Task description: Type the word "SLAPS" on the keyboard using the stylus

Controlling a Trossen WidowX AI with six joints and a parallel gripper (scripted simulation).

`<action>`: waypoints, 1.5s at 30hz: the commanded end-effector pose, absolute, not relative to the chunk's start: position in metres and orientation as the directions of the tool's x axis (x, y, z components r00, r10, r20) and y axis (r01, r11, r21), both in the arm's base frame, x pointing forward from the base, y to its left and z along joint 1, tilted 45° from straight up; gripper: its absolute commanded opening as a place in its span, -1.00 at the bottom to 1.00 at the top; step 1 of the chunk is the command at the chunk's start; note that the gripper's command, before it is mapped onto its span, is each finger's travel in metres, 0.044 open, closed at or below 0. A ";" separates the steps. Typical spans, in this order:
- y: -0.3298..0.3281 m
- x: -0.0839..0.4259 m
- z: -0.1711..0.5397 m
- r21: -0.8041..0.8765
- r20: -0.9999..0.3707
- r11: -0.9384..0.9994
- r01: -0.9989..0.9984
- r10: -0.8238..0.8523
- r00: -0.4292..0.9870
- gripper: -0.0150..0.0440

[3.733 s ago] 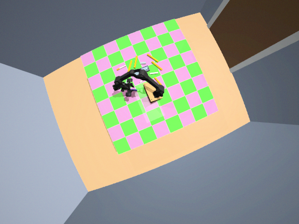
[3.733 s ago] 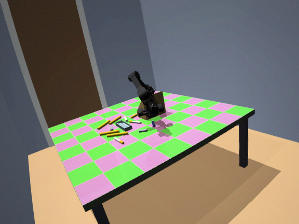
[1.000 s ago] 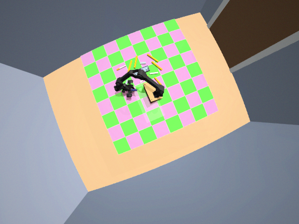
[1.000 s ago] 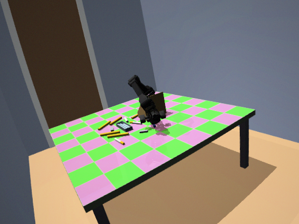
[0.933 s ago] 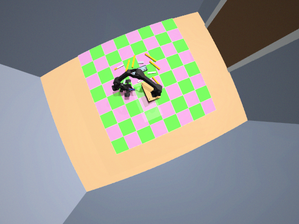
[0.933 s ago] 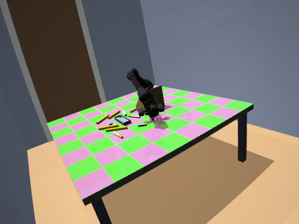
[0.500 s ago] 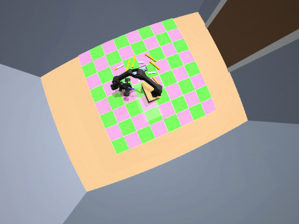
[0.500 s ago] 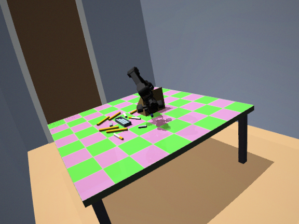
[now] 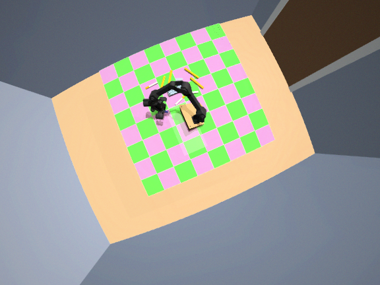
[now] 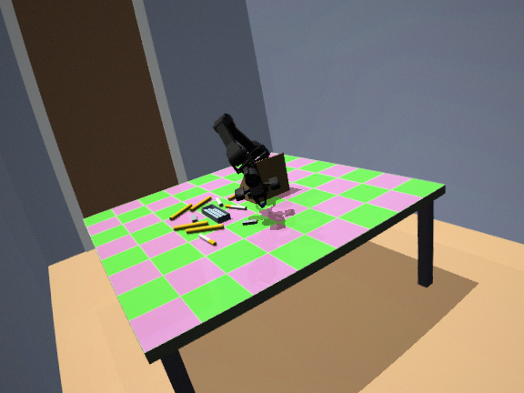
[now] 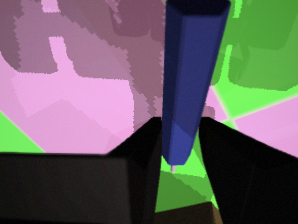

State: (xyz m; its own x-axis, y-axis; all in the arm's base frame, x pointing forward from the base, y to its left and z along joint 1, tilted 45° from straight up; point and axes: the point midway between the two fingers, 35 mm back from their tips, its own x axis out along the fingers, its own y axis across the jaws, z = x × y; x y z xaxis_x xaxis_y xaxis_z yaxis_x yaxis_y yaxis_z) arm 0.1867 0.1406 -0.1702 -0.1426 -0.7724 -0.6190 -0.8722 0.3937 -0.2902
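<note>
My gripper (image 9: 165, 112) (image 10: 262, 204) (image 11: 179, 125) is shut on the blue stylus (image 11: 192, 70). The stylus runs between the two black fingertips in the wrist view, with its thin pale tip just past them. The fingers seem to be a little above the table, with their shadow apart from them in the exterior view. The small dark keyboard (image 9: 173, 91) (image 10: 216, 213) with pale keys lies flat on the table, to the left of the gripper in the exterior view. The arm partly covers it in the top view. The stylus is mostly hidden in the top and exterior views.
Several yellow sticks (image 9: 191, 73) (image 10: 181, 211) lie around the keyboard. A white stick with a yellow end (image 9: 152, 86) (image 10: 207, 239) and a short dark stick (image 10: 249, 222) lie near it. A wooden board (image 9: 185, 116) (image 10: 275, 175) stands by the arm's base. The checkered table (image 9: 194, 146) (image 10: 305, 250) is pink and green.
</note>
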 end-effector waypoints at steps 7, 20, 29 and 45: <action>0.142 0.211 -0.169 -0.261 -0.792 0.465 -0.846 -0.604 -0.088 -0.49; 0.142 0.247 -0.154 -0.272 -0.923 0.515 -0.813 -0.379 0.068 -0.49; 0.137 0.272 -0.134 -0.315 -0.947 0.536 -0.783 -0.237 0.218 -0.49; 0.116 0.309 -0.077 -0.458 -0.849 0.565 -0.686 -0.051 0.525 -0.49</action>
State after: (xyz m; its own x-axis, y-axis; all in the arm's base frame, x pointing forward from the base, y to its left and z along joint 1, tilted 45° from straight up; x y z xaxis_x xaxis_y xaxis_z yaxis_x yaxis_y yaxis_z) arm 0.3046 0.1215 -0.0910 0.4615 -0.0854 -0.8830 -0.7094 0.5621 -0.4252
